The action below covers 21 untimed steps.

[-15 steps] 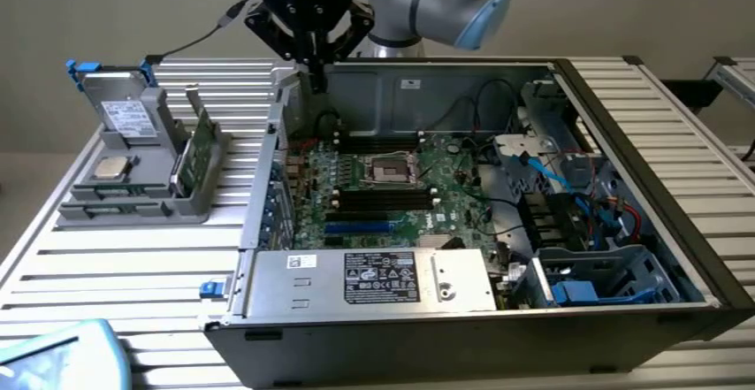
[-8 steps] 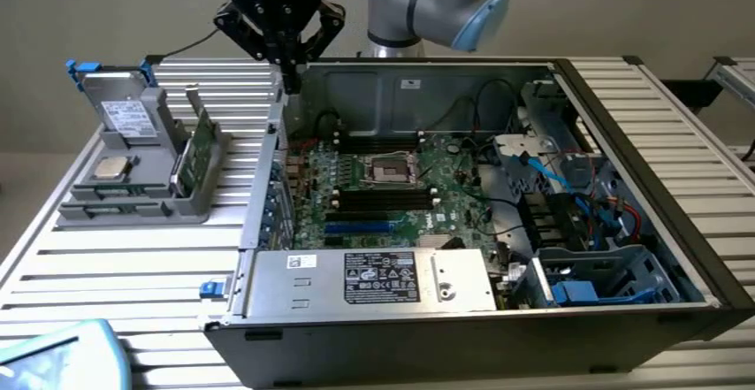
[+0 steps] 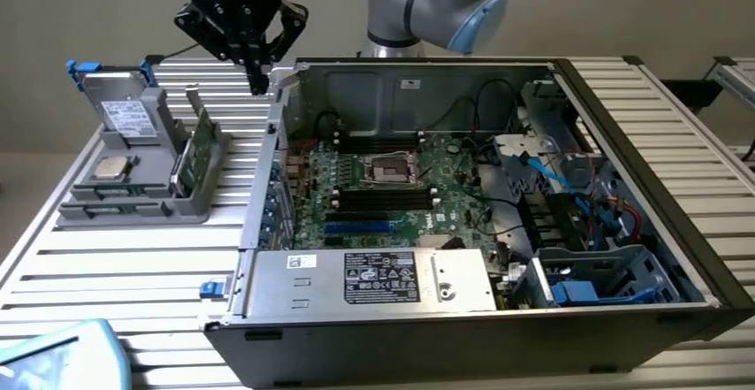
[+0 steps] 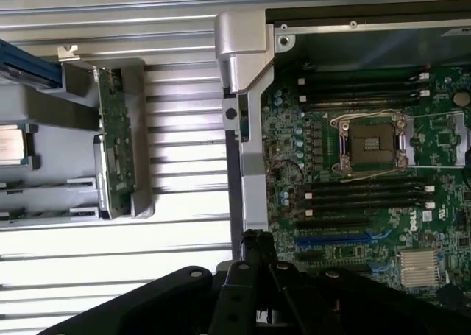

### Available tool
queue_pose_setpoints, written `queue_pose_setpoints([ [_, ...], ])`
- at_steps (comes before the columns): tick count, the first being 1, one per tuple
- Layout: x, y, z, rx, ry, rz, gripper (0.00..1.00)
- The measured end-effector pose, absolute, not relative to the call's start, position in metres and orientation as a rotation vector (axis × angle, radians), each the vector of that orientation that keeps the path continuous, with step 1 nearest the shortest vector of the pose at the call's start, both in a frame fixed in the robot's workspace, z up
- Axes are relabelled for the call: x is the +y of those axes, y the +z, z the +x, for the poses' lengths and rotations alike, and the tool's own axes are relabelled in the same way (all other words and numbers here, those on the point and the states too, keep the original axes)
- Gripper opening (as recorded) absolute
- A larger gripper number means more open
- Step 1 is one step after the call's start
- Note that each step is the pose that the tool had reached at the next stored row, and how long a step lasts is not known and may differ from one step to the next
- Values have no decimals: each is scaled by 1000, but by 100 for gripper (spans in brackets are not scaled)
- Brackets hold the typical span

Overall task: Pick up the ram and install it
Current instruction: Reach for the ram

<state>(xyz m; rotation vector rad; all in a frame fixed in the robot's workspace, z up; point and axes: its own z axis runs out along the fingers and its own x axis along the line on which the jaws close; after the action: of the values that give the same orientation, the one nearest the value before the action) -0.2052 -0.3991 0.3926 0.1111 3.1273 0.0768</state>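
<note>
1. The gripper hangs over the slatted table. Its fingers are pinched right together with nothing between them, so it's closed and empty.
2. It's over the strip between the grey holder and the back corner of the open case, on the case's side toward the exterior view's left. The tips are really close to the case's corner bracket. I can't tell if they actually touch it.
3. The ram is parked in the holder, not in the board. It stands on its long edge in the narrow slots along the holder's front.
4. In the wrist view you can see it only as thin strips in the slots at the lower left. It's apart from the gripper and nothing is touching it.
5. In that same view the black fingers sit over the case's edge, just beside the motherboard.
6. Other stuff in the holder: a CPU lying flat, and a drive with blue tabs behind it.
7. The motherboard lies flat in the case with the socket in the middle. Long black slots run along both sides of the socket.
</note>
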Motion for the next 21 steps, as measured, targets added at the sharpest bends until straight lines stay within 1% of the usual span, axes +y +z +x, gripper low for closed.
queue_pose_setpoints([
  [21,-399,393,-295,3158,81,114,11],
])
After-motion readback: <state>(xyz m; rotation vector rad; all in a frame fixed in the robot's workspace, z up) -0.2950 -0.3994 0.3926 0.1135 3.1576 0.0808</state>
